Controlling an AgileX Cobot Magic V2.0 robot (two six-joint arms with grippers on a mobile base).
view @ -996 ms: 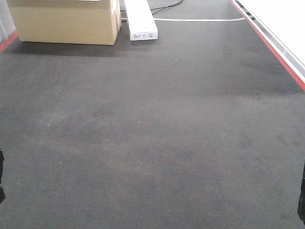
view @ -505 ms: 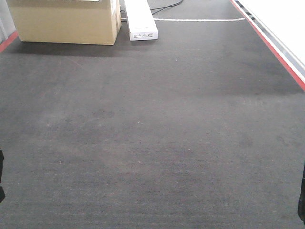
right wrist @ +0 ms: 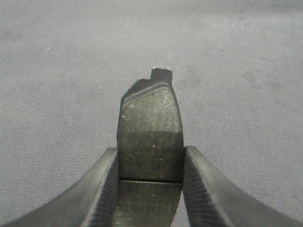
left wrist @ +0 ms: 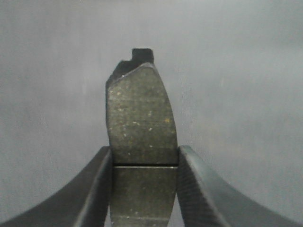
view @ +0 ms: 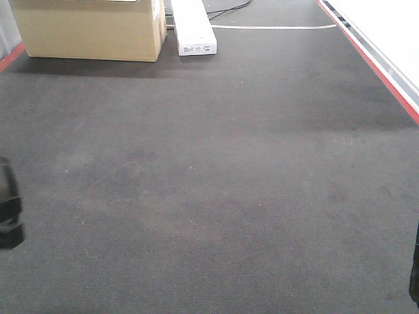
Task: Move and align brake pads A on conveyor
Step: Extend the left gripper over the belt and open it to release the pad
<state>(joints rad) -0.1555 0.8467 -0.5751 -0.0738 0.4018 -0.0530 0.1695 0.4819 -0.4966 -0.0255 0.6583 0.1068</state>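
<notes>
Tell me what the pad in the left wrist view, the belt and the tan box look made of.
The pad: looks like pressed friction composite, matte dark grey, grainy with pale flecks; darker backing plate, probably metal. The belt: rough charcoal felt-like fabric, fine weave, scuffed. The box: plain brown cardboard, matte.

The left gripper and right gripper have black, straight, tapering jaws with plain, smooth-looking surfaces.

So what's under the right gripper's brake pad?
Just the dark conveyor shows around the brake pad in the right gripper. The belt straight beneath the pad is covered.
</notes>
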